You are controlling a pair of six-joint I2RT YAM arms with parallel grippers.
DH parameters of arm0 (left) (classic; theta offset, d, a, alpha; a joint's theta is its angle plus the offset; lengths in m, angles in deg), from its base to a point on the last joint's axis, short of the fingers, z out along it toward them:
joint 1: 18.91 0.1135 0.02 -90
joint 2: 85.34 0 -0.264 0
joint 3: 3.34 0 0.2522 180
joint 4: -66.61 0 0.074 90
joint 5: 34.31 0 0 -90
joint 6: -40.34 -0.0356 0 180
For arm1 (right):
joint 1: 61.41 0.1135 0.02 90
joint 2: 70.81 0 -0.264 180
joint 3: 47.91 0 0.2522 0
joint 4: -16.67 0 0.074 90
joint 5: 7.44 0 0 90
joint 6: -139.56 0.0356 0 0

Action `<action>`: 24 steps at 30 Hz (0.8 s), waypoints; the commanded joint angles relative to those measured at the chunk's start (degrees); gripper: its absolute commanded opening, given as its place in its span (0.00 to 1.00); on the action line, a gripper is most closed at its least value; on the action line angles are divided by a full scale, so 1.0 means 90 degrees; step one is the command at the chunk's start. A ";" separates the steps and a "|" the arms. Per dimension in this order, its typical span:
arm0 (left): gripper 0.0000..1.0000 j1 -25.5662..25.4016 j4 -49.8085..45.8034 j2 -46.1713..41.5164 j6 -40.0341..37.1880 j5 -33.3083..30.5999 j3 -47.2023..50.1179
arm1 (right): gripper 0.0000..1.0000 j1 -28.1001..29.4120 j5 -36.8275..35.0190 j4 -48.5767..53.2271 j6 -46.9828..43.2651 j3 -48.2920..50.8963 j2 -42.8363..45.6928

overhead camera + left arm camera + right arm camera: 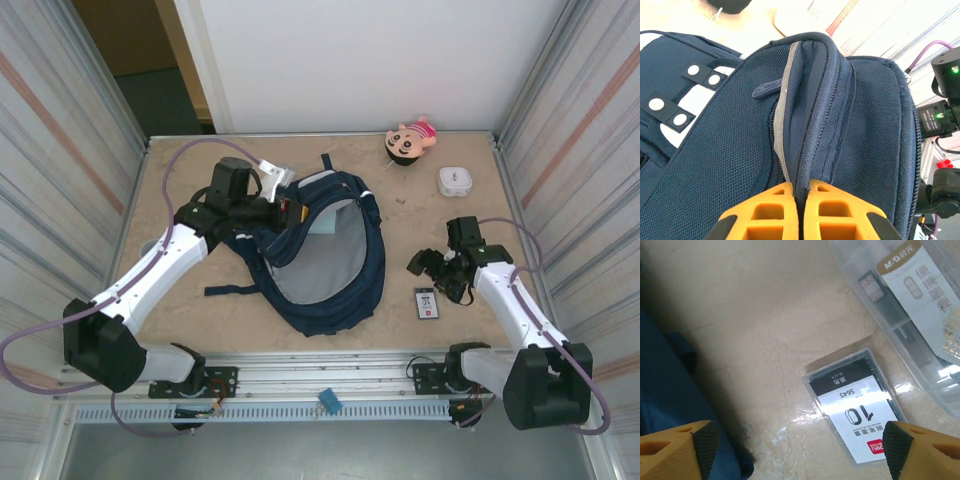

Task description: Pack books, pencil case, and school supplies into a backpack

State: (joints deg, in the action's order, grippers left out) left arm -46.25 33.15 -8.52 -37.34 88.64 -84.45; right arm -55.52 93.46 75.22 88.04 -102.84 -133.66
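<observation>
Orange-fingered right gripper (800, 445) gaped wide, empty, above small white black-printed plastic pack (855, 405), long axis slanted across jaws; left gripper (800, 202) pinched navy-blue fabric backpack (715, 165) rim.

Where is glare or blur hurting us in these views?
Right wrist: glare streaks on the glossy table at the white pack and on the clear case; print readable. Left wrist: background blown out at the top, backpack mesh sharp. Top external: even light, soft shadows, no blur.

Navy backpack (365, 280) lying flat, mouth open — white supplies pack (427, 302) beside it, face-up
</observation>
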 commanded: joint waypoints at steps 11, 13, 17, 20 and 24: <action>0.00 0.0024 0.0524 -0.0205 0.0067 0.0016 -0.0048 | 0.91 0.0502 -0.1205 0.0584 -0.0044 -0.0174 -0.1356; 0.00 0.0019 0.0509 -0.0205 0.0057 0.0011 -0.0043 | 0.91 0.0501 -0.1280 0.0498 -0.0003 -0.0090 -0.1448; 0.00 0.0019 0.0529 -0.0175 0.0058 0.0029 -0.0057 | 0.90 0.0517 -0.0371 0.0015 0.0030 0.0174 -0.1489; 0.00 0.0020 0.0541 -0.0145 0.0072 0.0050 -0.0065 | 0.88 0.0625 0.0035 -0.0191 0.0164 0.0333 -0.1466; 0.00 0.0019 0.0562 -0.0136 0.0079 0.0070 -0.0065 | 0.88 0.0829 0.0468 -0.0202 0.0214 0.0313 -0.1436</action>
State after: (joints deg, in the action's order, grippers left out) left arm -46.25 33.28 -8.52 -37.32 88.64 -84.45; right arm -49.24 92.21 74.46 88.19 -100.96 -146.60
